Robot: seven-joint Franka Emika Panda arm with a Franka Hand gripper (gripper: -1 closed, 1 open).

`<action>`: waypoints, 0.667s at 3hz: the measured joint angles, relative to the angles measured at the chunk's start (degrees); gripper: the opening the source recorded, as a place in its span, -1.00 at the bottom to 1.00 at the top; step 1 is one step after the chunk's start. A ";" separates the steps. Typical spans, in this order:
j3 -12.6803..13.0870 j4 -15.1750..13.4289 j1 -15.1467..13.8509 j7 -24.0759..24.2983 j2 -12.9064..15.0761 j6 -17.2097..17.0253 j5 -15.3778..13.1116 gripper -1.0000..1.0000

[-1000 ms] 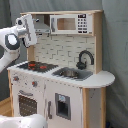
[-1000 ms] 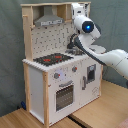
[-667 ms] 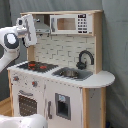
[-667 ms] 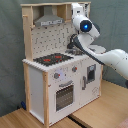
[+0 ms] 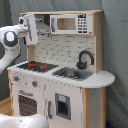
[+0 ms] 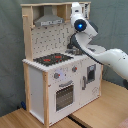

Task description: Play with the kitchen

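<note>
While the tool point(image 5: 31, 29) hangs high beside the grey hood point(image 6: 48, 20) of the kitchen point(image 5: 65, 75), grip state indeterminate, approach appears underway; next move stays high, level with the hood.

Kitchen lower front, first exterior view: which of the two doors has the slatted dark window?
The oven door, under the hob at the first exterior view's left. The other door, below the sink, has only a small dark square panel.
</note>
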 joint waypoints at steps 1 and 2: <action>-0.23 2.87 -1.71 2.90 0.01 -3.79 -3.33 1.00; -0.24 6.06 -3.62 5.11 0.02 -7.48 -5.83 1.00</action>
